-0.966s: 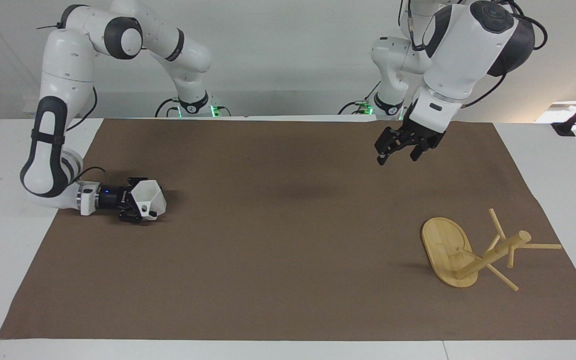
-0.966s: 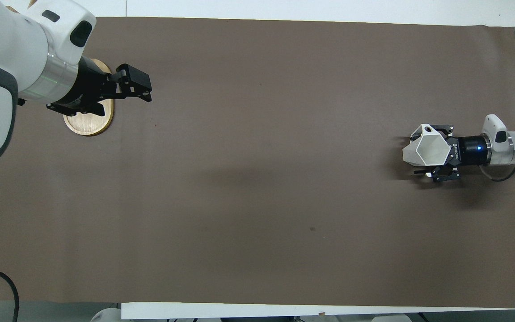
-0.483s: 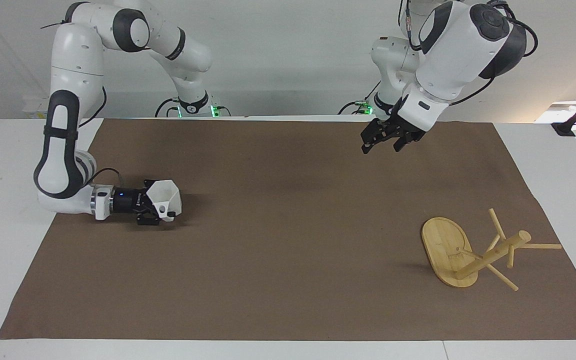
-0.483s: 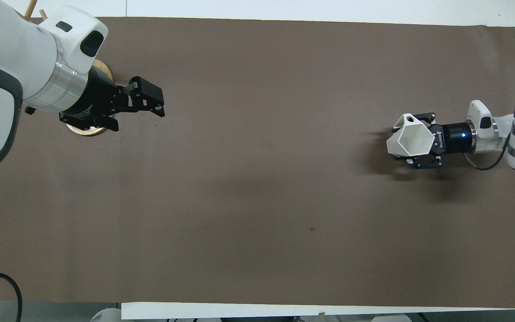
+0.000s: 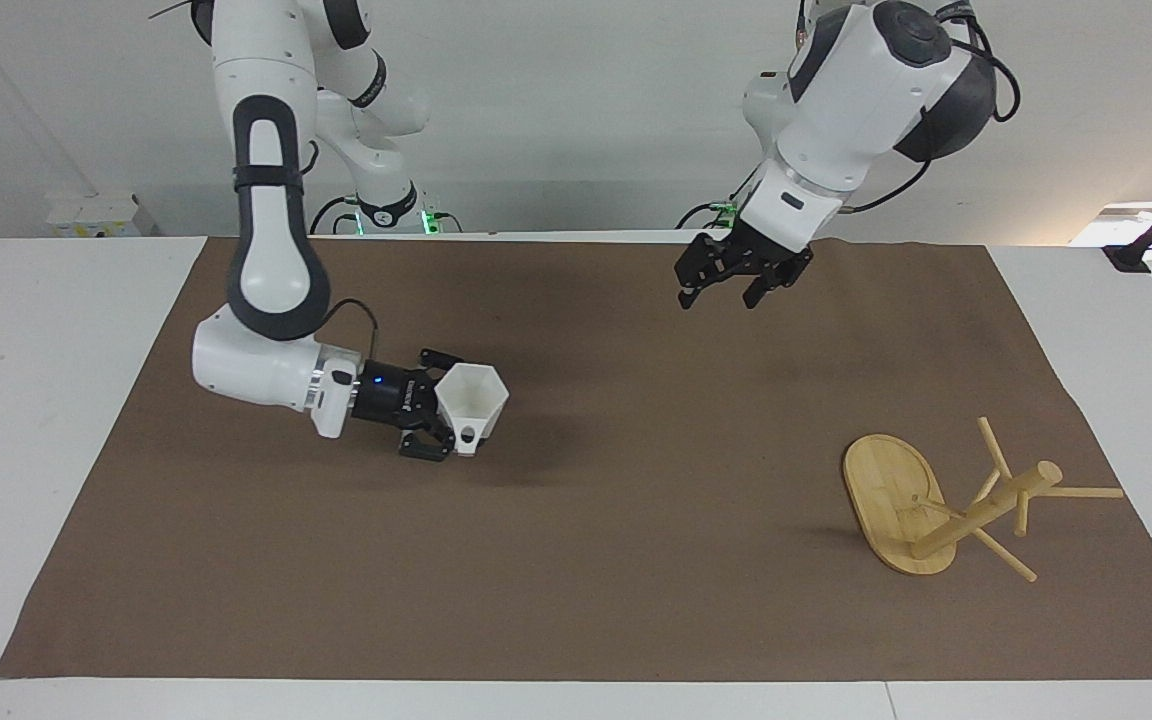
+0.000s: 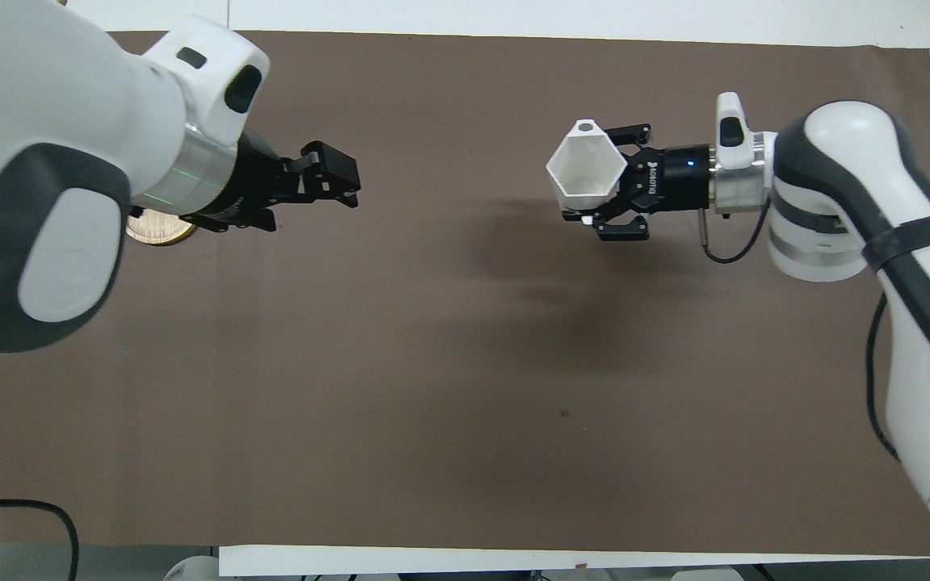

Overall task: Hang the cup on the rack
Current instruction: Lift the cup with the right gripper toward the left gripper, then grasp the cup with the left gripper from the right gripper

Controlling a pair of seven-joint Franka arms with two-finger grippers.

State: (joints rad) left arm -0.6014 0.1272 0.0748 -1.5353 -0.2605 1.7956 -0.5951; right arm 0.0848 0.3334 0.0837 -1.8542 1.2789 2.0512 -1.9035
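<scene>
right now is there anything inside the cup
Nothing shows inside the cup: the overhead view looks into its open mouth at bare white walls. The right claw holds it over the mat; its very bottom is hard to make out.

Brown mat (image 5: 576,560) covers the white table (image 5: 36,420); black cable (image 6: 5,516) lies at the mat's robot-side corner.

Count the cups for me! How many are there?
1. The cup is held in the right gripper, up over the mat. No others show.

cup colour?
Plain white cup, no pattern; clearest in the overhead view, held in the right hand.
</scene>
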